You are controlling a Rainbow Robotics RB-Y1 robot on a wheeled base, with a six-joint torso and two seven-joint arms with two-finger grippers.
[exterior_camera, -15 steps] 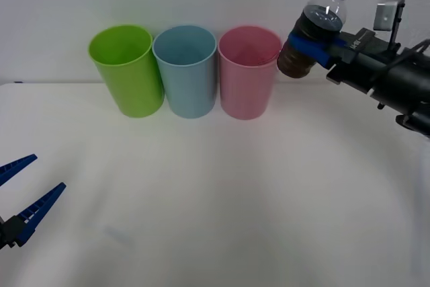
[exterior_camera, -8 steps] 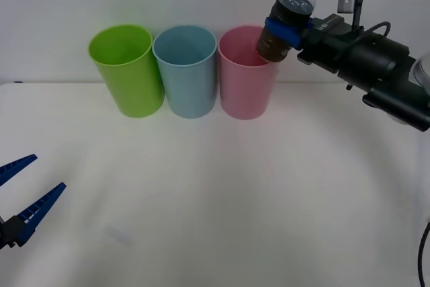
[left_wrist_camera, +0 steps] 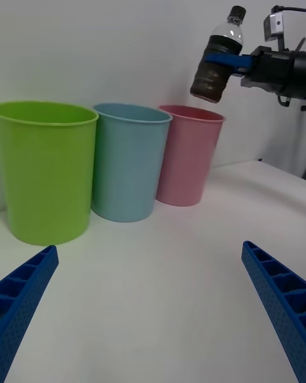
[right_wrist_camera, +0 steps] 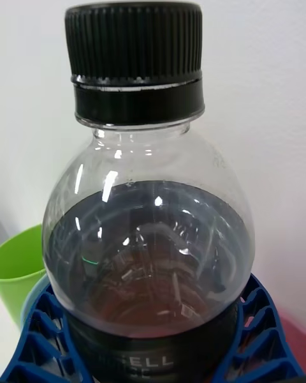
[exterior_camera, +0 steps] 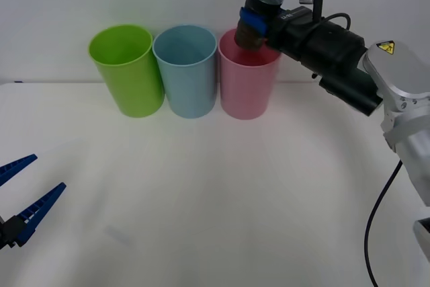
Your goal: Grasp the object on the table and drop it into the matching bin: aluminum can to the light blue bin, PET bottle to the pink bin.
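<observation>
My right gripper is shut on the PET bottle, a small clear bottle with a black cap and dark label, tilted and held just above the rim of the pink bin. The right wrist view shows the PET bottle close up between blue ribbed fingers. From the left wrist view the PET bottle hangs above the pink bin. The light blue bin stands left of the pink one. My left gripper is held open well above the table's near left.
A lime green bin stands leftmost in the row at the back of the white table. A black cable hangs by the right arm.
My right arm has carried the bottle leftward, from right of the pink bin to above its rim. The left gripper has not moved.
</observation>
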